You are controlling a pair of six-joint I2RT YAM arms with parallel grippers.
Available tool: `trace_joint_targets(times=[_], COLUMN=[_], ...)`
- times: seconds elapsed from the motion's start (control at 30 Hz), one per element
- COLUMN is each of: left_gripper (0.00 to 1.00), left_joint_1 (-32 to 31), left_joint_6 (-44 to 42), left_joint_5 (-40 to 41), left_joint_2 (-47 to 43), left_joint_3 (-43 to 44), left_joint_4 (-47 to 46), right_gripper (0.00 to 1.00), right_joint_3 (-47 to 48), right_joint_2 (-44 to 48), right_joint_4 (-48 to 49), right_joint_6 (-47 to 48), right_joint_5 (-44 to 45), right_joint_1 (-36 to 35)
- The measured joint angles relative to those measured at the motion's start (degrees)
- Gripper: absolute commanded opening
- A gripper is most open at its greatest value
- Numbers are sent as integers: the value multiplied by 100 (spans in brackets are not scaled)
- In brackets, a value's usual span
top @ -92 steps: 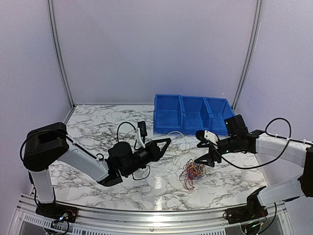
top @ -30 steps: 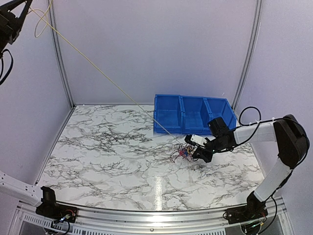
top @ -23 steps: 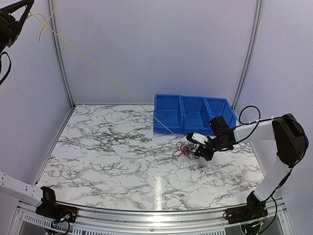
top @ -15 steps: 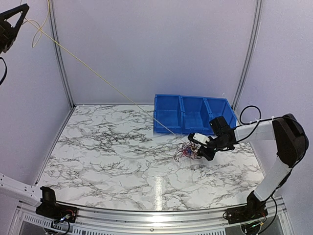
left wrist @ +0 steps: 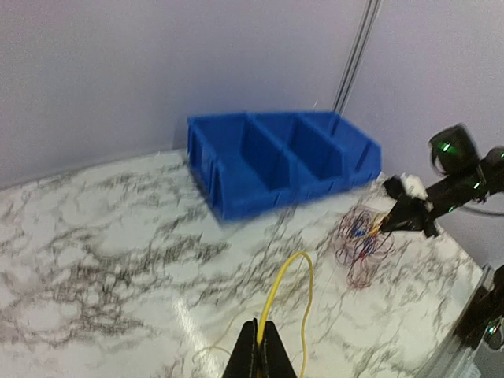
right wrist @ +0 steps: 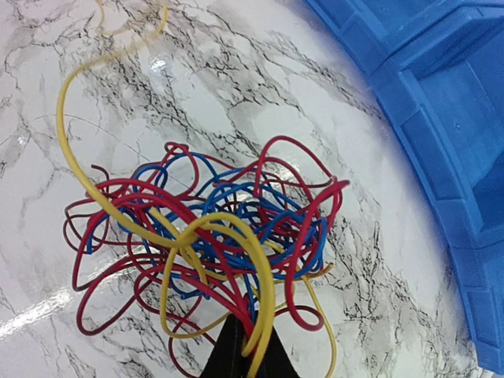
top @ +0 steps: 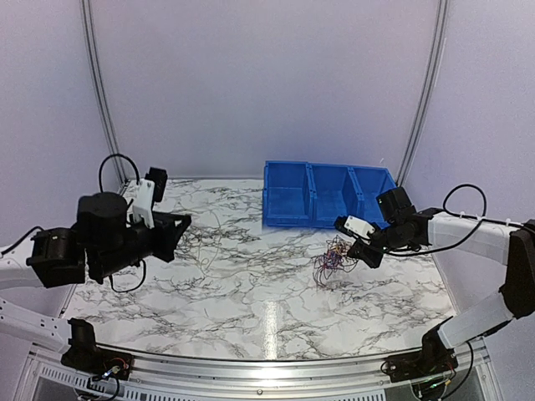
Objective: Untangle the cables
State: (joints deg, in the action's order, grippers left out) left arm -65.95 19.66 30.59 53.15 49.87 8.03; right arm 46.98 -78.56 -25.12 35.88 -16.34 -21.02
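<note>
My right hand (right wrist: 242, 335) pinches the tangled red, blue and yellow thin cables (right wrist: 213, 228) just before the blue plastic three-compartment bin (right wrist: 425, 118), likely to anchor them, while my left hand (left wrist: 257, 331), far left of it, clamps one yellow wire (left wrist: 275, 287).

My right end effector (right wrist: 243, 351) is cropped at the bottom edge, its tips hidden under the tangled thin red, blue and yellow wires (right wrist: 206, 206). The blue plastic bin (right wrist: 425, 126) runs off-frame.

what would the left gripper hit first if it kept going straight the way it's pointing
Probably the blue bin: the left gripper, shut on a yellow wire, aims across the table at the bin's nearest end. Its tilt is unclear, so it could meet the table first.
</note>
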Motion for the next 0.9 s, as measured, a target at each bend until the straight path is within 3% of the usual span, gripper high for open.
trace_joint_targets(times=[0.03,0.07,0.13,0.17,0.33,0.6,0.9], left_gripper=[0,11,47,57,80,80,80], left_joint_1=[0,4,28,28,39,39,46], left_joint_6=[199,422,813,957,1257,599,-1029], left_joint_5=[-2,-7,-28,-70,-378,-898,-2573], left_joint_2=[-26,-81,-214,-262,-245,973,3668], left_joint_3=[-227,-483,-903,-1047,-1200,66,1005], left_joint_4=[129,240,479,581,1082,1143,-643], right_gripper=[11,13,19,22,35,43,45], right_joint_3=[0,0,-13,-28,-42,-31,-273], right_joint_2=[39,57,44,33,-127,168,516], right_joint_4=[-33,-74,-129,-144,-245,-372,-184], right_joint_6=[17,44,90,98,151,192,177], right_joint_5=[-17,-31,-50,-61,-140,-306,-575], right_joint_1=[-37,-81,-179,-214,-297,-304,-208])
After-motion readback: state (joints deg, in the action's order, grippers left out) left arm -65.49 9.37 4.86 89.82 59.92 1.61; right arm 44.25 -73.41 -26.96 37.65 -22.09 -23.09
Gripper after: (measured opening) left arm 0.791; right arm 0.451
